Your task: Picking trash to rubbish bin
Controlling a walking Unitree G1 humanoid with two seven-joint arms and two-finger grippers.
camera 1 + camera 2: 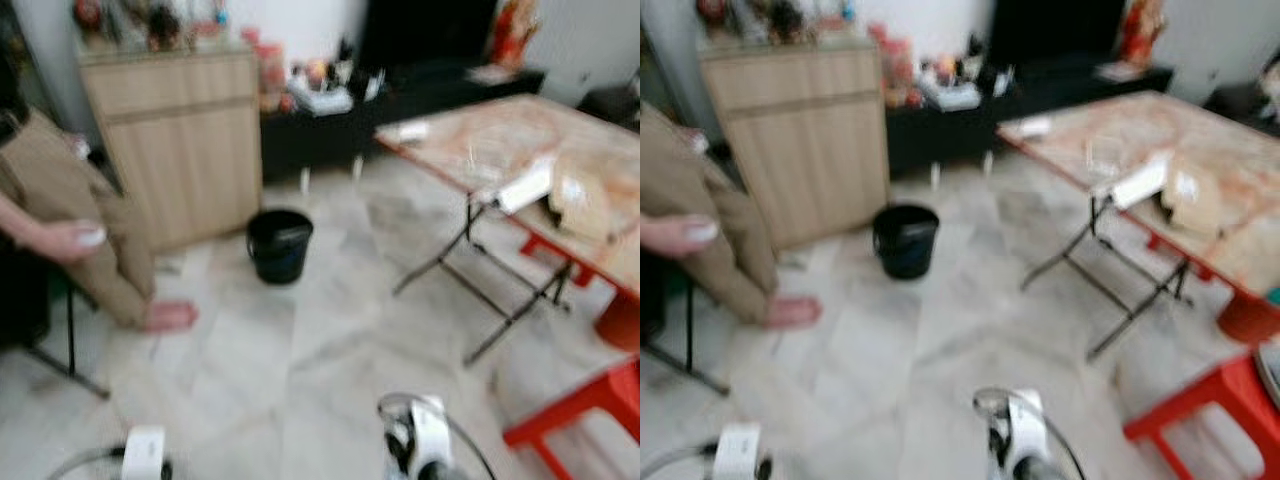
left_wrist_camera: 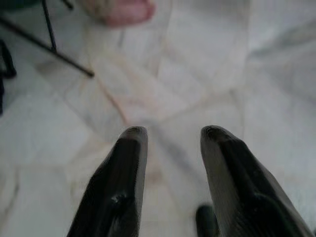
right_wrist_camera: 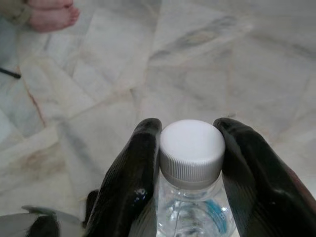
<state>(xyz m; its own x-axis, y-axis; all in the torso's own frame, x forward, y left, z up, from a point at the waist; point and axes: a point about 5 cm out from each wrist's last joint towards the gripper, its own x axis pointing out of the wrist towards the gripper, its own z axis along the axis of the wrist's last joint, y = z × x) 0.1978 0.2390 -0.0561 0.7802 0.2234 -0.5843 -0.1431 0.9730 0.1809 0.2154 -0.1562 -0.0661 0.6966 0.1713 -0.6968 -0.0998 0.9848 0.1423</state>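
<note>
Marble floor (image 1: 330,360) lies wide open ahead, running up to the black rubbish bin (image 1: 279,245) standing beside the wooden cabinet (image 1: 180,140). Right gripper (image 3: 190,131) clamps a clear plastic bottle (image 3: 191,197) at its white cap; the blue label is unreadable. Left gripper (image 2: 170,136) hangs parted, holding nothing. Folding table (image 1: 470,140) borders the right, a seated person (image 1: 60,210) the left.

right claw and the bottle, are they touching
Touching. The right wrist view shows the right claw with both black fingers pressed against the white cap of the bottle, no gap.
</note>
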